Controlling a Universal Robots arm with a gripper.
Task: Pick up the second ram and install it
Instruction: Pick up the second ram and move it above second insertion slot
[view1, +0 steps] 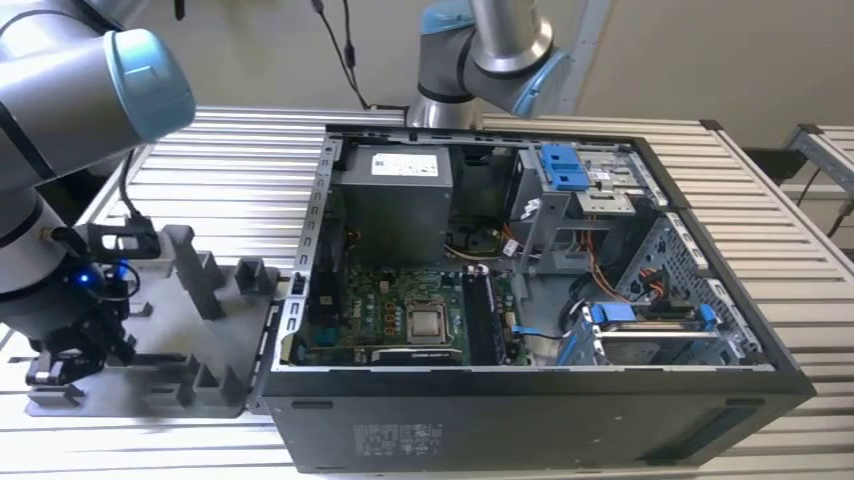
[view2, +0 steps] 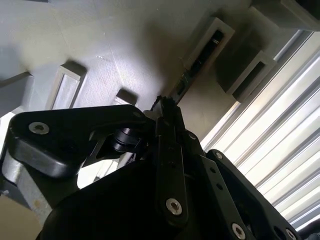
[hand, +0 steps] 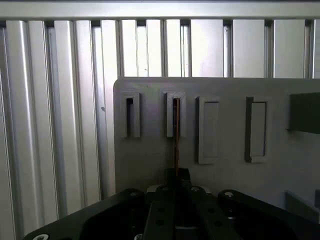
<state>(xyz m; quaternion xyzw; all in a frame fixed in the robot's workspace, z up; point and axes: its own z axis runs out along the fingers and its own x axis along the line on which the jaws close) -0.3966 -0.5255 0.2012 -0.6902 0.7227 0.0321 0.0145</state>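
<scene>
The second ram stands edge-on with one end in a slot of the grey holder tray and the other end pinched between the closed fingers of the gripper. The second wrist view shows its dark flat face. The exterior view shows the tray just beside the open computer case, on the exterior view's left.

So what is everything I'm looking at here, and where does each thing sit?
Computer case: one, black, open, on the table.
Motherboard: one, green, on the case's floor.
Processor chip: one, silver, on the motherboard.
Power supply: one, grey, at the case's far end.
Table: one, silver, slatted.
Holder tray: one, grey, beside the case at the exterior view's left.
Second ram: one, dark, edge-on in a tray slot.
Far arm: one, silver and blue, behind the case.
Near arm: one, silver and blue, over the tray.
Gripper: one, black, shut on the second ram.
</scene>
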